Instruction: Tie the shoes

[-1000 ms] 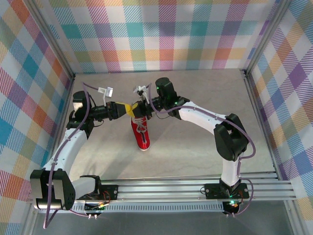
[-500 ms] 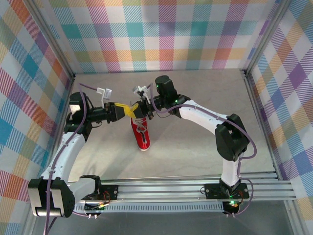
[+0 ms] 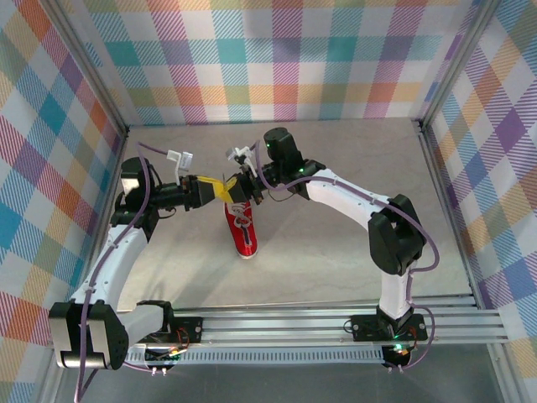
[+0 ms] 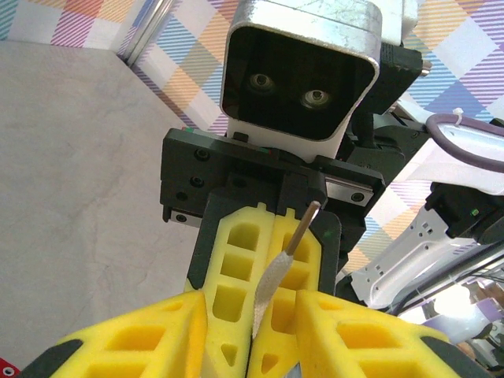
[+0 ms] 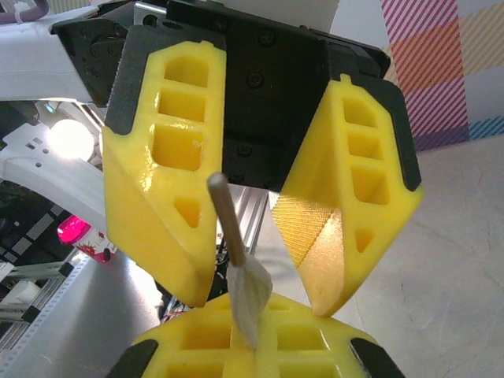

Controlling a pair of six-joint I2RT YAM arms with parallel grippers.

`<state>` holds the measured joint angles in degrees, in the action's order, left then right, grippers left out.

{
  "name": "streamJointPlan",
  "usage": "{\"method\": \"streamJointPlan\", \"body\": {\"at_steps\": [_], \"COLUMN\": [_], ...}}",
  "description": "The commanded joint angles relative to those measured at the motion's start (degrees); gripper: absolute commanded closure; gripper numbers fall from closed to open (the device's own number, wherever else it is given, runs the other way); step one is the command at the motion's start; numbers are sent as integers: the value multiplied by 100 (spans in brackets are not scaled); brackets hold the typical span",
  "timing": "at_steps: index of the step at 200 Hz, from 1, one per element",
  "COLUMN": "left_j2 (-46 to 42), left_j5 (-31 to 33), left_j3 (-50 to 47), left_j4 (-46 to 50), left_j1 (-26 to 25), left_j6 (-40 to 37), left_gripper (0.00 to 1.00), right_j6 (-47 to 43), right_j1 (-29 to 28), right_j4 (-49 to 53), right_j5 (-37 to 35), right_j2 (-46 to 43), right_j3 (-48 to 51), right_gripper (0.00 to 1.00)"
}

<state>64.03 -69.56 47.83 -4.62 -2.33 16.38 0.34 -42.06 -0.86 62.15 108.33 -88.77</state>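
Right gripper (image 5: 246, 313) is clenched on the free end of a lace (image 5: 249, 290), with the stiff aglet (image 5: 224, 216) sticking out past its tips. Left gripper (image 4: 252, 315) is released, nose to nose with it. Its fingers (image 5: 161, 157) stand wide on either side of the aglet, and neither pad touches the lace. The two meet in the air well above the far end of the shoe (image 3: 242, 231). That is the red sneaker lying lengthwise on the table (image 3: 352, 252) between the arms, its near end pointing at the bases.

The step in hand looks like a lace hand-over from right to left. To do it well, centre the left pads on the woven part just below the aglet, not on the hard tip, which would likely slip. Close the left fully before the right lets go. Keep the right steady and the lace lightly taut so it doesn't flop out of the gap. Avoid pinching the right fingertips, which sit between the left fingers. Don't pull hard, since the shoe is light and would probably drag.
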Motion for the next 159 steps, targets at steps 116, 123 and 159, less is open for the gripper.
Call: {"method": "streamJointPlan", "body": {"at_steps": [116,123,159], "left_j2": [-62,-74,-109], "left_j5": [224,224,232], "left_j3": [35,32,7], "left_j4": [-460,-461,-461], "left_j1": [-286,-294,-312], "left_j6": [-241,-257,-293], "left_gripper": [71,71,86], "right_j6": [154,189,530], "right_j1": [-105,-100,-58], "right_j4": [34,0,-255], "right_j5": [402,418,440], "right_j2": [311,318,373], "right_j3": [-512,-512,-534], "right_gripper": [100,100,100]}}
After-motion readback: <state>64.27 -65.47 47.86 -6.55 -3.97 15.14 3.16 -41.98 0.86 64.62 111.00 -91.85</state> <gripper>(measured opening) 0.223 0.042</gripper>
